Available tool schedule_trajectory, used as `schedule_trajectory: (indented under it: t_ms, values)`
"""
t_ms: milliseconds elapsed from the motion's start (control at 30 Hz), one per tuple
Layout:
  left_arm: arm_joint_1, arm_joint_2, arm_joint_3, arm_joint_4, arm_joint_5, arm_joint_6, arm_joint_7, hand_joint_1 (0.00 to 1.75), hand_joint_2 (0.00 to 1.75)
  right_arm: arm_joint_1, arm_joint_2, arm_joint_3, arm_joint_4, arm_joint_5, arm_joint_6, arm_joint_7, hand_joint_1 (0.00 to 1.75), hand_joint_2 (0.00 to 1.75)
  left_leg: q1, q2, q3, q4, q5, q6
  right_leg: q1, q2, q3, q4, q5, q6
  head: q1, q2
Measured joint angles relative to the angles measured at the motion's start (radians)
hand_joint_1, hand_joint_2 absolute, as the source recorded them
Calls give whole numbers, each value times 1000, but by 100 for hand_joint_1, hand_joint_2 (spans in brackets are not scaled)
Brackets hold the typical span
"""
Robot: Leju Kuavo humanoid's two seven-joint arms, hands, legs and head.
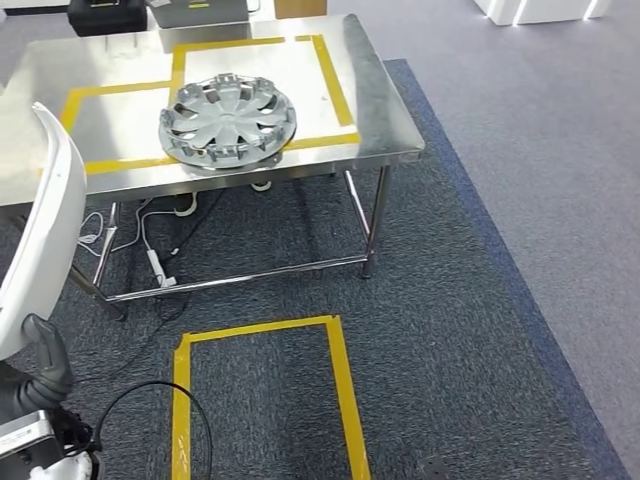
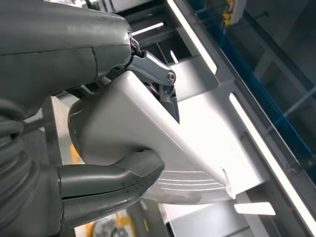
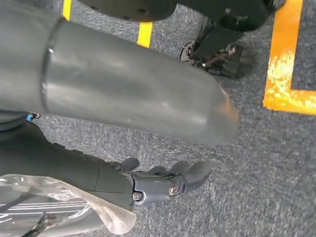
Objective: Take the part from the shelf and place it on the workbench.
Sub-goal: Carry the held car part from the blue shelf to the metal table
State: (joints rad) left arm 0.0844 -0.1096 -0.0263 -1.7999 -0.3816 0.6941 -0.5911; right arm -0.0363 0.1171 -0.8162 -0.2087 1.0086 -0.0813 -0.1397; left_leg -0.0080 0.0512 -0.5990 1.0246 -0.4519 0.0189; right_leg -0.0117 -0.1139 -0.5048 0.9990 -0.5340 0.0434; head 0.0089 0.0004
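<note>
White part [image 2: 123,128] clamped in left hand [image 2: 111,163] at near left, short of workbench [image 1: 377,110]; looked light, stiff, glossy, likely slippery, best gripped near its edge. Right hand [image 3: 164,180] hung open-fingered, held nothing.

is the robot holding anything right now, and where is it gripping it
Yes. The left hand grips a white curved part at one end, thumb on one face and fingers on the other. The right hand hangs over the carpet with nothing in it.
</note>
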Motion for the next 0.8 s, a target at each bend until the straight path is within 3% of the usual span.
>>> schedule_trajectory:
  t_ms: [67,133,200,233,267,333,400,500,567,600,700,733,767,800]
  values:
    - [-1,3,-3,0,9,0,2,175,175,-2,0,0,0,2,-3,3,0,0,6,-19,4,-7,3,13,-3,35,-11,31,-27,10,4,0]
    - [-3,5,-9,0,19,0,5,175,175,-2,0,0,0,4,-9,10,0,0,9,-33,6,-10,3,22,-4,92,-66,146,-86,13,9,0]
    - [-3,7,-15,0,27,0,7,175,175,2,0,-1,0,5,-14,16,0,0,7,-48,6,-9,2,25,-4,110,-139,274,-126,13,11,0]
    - [-3,7,-16,0,31,-1,8,175,175,3,0,-1,0,5,-17,17,0,0,6,-55,7,-9,1,26,-4,111,-158,294,-119,12,11,0]
    - [-3,8,-17,0,34,-1,8,175,175,4,0,-2,0,4,-20,17,0,0,5,-61,9,-8,0,25,-3,112,-158,274,-90,10,11,0]
    - [-3,10,-20,0,39,-1,9,175,175,3,0,-3,0,2,-26,15,0,0,5,-69,13,-7,-3,21,-3,114,-113,147,-8,4,11,0]
    - [-3,15,-25,0,45,-1,10,175,175,1,0,-4,0,2,-29,12,0,0,1,-74,13,-3,-6,13,-2,120,-66,38,34,-4,10,0]
    - [-2,24,-30,0,52,0,13,175,175,2,0,-4,0,2,-30,10,0,0,1,-76,10,-2,-5,-1,0,122,-51,13,37,-16,10,0]
    - [-2,33,-34,0,63,0,17,175,175,2,2,-4,0,3,-31,9,0,0,3,-72,1,22,-24,-13,-3,119,-48,8,41,-26,8,0]
    - [-3,40,-37,0,71,0,18,175,175,2,2,-4,0,4,-31,8,0,0,5,-69,-15,61,-49,-19,-5,117,-47,6,43,-31,6,0]
    - [-2,56,-48,0,85,0,23,175,175,2,3,-5,0,6,-31,7,0,0,12,-65,-100,251,-135,-32,-5,110,-46,6,41,-37,4,0]
    - [-2,61,-52,0,88,-1,26,175,175,2,3,-5,0,7,-31,7,0,0,13,-65,-115,282,-138,-34,-5,108,-45,7,41,-38,4,0]
    - [-2,66,-56,0,91,-1,30,175,175,2,3,-6,0,7,-31,7,0,0,15,-65,-111,273,-120,-34,-5,107,-43,7,40,-37,4,0]
    - [-3,72,-59,0,94,-2,34,175,175,2,3,-7,0,8,-31,7,0,0,16,-64,-87,223,-86,-33,-5,107,-41,7,39,-36,4,0]
